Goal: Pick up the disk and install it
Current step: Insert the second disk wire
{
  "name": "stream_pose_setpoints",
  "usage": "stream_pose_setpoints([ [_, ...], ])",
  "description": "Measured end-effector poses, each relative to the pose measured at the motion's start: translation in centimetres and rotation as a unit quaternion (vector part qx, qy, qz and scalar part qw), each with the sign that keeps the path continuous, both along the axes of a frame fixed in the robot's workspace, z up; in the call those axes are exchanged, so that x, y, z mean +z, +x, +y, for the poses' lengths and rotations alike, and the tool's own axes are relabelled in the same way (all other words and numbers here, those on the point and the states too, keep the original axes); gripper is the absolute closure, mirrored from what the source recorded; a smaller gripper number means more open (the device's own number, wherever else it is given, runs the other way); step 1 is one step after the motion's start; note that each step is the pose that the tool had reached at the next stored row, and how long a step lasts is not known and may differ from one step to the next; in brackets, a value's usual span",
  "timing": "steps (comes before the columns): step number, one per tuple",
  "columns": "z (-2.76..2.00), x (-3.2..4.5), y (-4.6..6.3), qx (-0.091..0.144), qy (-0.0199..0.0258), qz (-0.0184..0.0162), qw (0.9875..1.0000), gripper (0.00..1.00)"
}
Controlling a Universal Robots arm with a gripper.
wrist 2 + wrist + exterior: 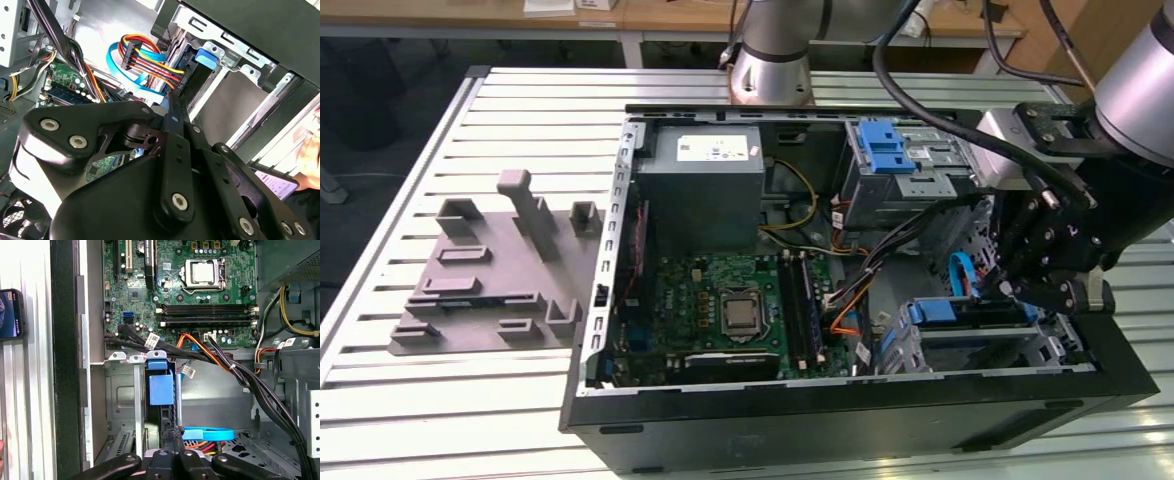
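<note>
Inside the drive bay (pixel 120 390), the disk (pixel 161 387) edge-on between bay walls, fingers (pixel 172 447) pinched narrow against its end.

A ribbed aluminium table (pixel 400 250) fills the foreground; wooden desks (pixel 654 15) and dark floor (pixel 374 90) lie behind.

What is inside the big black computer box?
The open black computer case holds a green motherboard, grey power supply box, coloured cables and the blue-framed disk under the gripper. The disk's lower part is hidden.

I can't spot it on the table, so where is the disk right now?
The disk sits in the drive bay at the case's corner on the exterior view's right, beside the motherboard, with the gripper at it.
</note>
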State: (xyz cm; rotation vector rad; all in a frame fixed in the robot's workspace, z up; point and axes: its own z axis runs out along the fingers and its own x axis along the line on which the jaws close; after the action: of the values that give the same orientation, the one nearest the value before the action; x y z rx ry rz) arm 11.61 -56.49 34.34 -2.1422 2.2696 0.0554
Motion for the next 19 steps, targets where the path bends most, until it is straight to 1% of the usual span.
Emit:
stream_pose_setpoints([
  [7,0.01,-0.14,-0.15,0.0,0.0005,-0.0002,1.0,0.89],
  [13,0.0,-0.67,-0.17,0.0,0.0017,-0.0002,1.0,0.89],
  [19,0.0,-0.96,-0.17,0.0,0.0037,-0.0003,1.0,0.89],
])
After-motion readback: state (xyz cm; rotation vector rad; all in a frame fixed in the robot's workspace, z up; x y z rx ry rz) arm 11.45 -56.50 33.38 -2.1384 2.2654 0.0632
